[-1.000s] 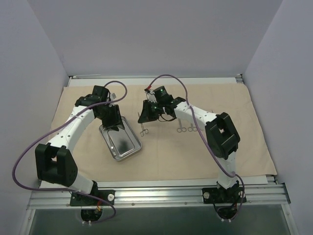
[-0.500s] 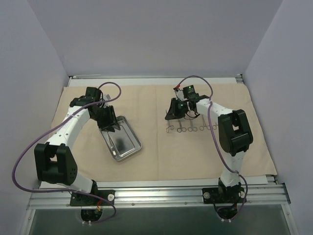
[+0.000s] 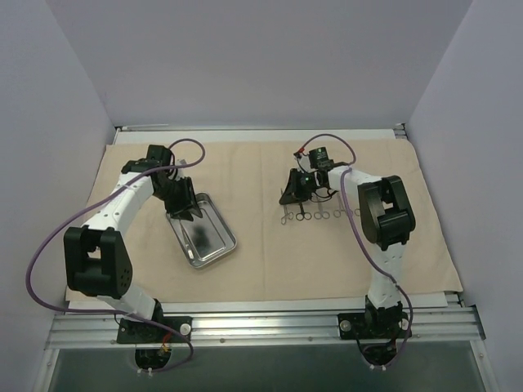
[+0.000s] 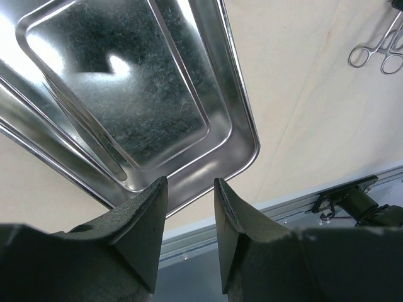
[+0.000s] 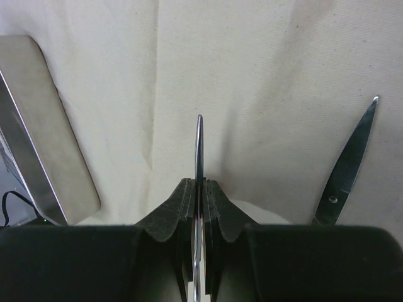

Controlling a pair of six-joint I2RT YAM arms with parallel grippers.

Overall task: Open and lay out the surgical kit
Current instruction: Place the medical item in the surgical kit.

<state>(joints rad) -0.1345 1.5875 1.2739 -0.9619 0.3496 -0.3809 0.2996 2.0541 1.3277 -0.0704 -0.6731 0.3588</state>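
Note:
The beige cloth wrap (image 3: 327,261) lies spread flat over the table. The shiny steel tray (image 3: 214,245) sits on it at the left, with a slim metal instrument inside. My left gripper (image 3: 186,211) is open and empty over the tray's far end. In the left wrist view the gripper (image 4: 189,185) hangs just past the tray's rim (image 4: 242,160). My right gripper (image 3: 288,198) is shut on a slim metal instrument (image 5: 199,135), blade tip forward, low over the cloth. It is at the left end of a row of ring-handled instruments (image 3: 320,215). Another instrument's blade (image 5: 349,167) lies to its right.
A metal rail (image 3: 261,322) runs along the table's near edge, with both arm bases bolted on it. Pale walls close in the left, right and back. Purple cables loop from both arms. The tray's side (image 5: 44,132) shows at the left of the right wrist view.
My right gripper has carried the instrument rightward, from beside the tray to the left end of the instrument row, and lowered it. My left gripper has shifted slightly over the tray's far end.

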